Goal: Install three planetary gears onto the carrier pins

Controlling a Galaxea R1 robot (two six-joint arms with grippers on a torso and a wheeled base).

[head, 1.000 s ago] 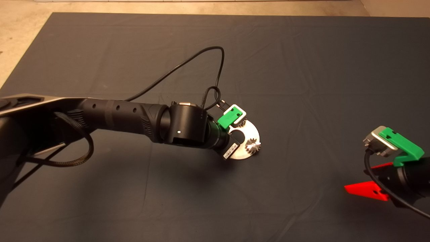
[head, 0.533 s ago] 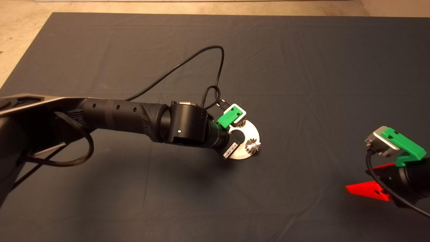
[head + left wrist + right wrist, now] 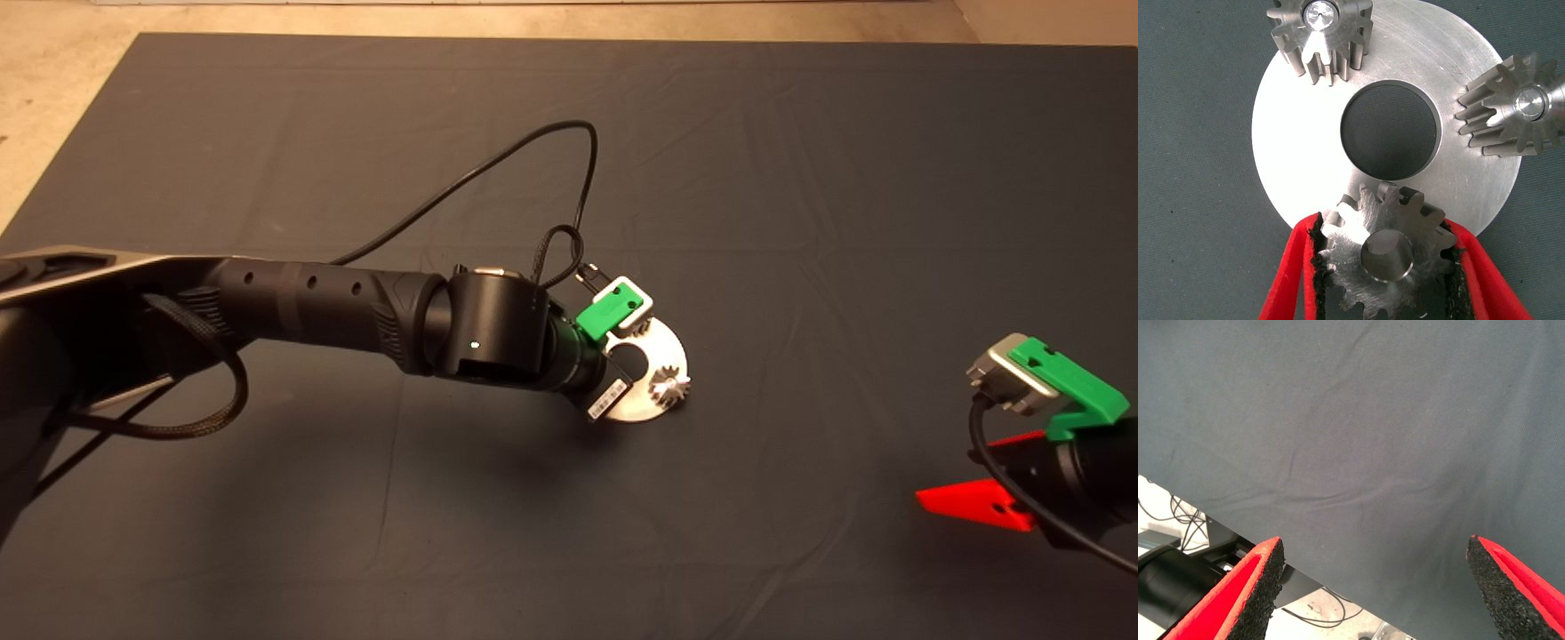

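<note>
The shiny round plate (image 3: 1298, 153) lies on the mat at the centre (image 3: 671, 351). Two planetary gears (image 3: 1321, 33) (image 3: 1518, 107) sit on their carrier pins (image 3: 1319, 13) (image 3: 1528, 103). My left gripper (image 3: 1388, 267) is shut on the third gear (image 3: 1365, 220), which is held over the plate's rim, slightly tilted. In the head view the left wrist covers that gear; one gear (image 3: 669, 388) shows on the plate's near side. My right gripper (image 3: 956, 471) is open and empty, parked at the lower right over bare mat (image 3: 1375, 553).
The left arm's black cable (image 3: 551, 160) loops above the mat behind the wrist. The dark mat (image 3: 800, 178) is bare around the plate. Past the mat's edge the right wrist view shows floor with cables (image 3: 1178, 520).
Almost nothing has changed. The left gripper stays on the gear at the plate, and the right gripper has hardly moved.
</note>
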